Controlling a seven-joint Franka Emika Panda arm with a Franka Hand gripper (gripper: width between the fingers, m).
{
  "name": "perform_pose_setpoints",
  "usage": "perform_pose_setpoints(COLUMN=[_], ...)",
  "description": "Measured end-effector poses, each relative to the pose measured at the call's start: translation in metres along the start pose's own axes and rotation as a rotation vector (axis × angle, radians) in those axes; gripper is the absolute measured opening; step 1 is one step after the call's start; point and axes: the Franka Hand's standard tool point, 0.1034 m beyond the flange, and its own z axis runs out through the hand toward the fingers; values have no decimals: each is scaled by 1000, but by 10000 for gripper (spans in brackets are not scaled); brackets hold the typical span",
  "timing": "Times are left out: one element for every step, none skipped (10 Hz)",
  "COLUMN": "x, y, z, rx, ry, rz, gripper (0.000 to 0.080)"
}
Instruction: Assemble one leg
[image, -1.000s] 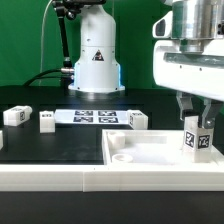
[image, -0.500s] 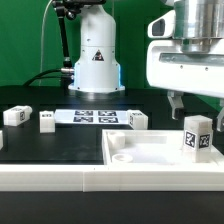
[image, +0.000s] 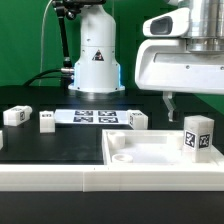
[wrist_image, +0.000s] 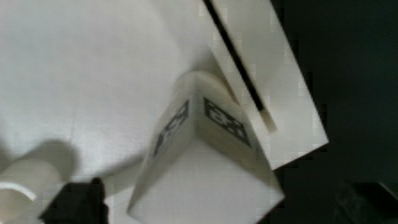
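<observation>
A white leg (image: 197, 135) with marker tags stands upright on the far right of the large white tabletop piece (image: 150, 152). My gripper (image: 193, 104) hangs above the leg, open and empty, with one dark finger (image: 168, 103) showing and clear of the leg's top. In the wrist view the leg (wrist_image: 210, 150) is straight below, on the tabletop (wrist_image: 89, 80), between the two dark fingers at the frame's lower corners. Nothing is held.
Three more legs lie on the black table at the exterior view's left and middle: one (image: 16, 116), a second (image: 46, 120), a third (image: 137, 120). The marker board (image: 95, 117) lies between them. The robot base (image: 95, 55) stands behind. A white rail (image: 60, 180) runs along the front.
My gripper was closed around the leg one second ago. It has let go and moved slightly sideways. The leg stays standing on the tabletop.
</observation>
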Motion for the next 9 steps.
perform_pose_setpoints(x=[-1, -3, -4, -3, -3, -3, -3, -3, -3], y=[-1, -2, -1, 0, 0, 0, 0, 0, 0], z=[0, 2, 3, 4, 4, 4, 4, 4, 4], rx=[-7, -12, -8, -8, -8, -8, -8, -9, -8], ry=[4, 6, 20, 29, 29, 29, 29, 29, 29], rz=[-84, -166, -168, -222, -210, -210, -210, -210, -201], gripper=[649, 649, 649, 649, 520, 520, 380, 286, 286])
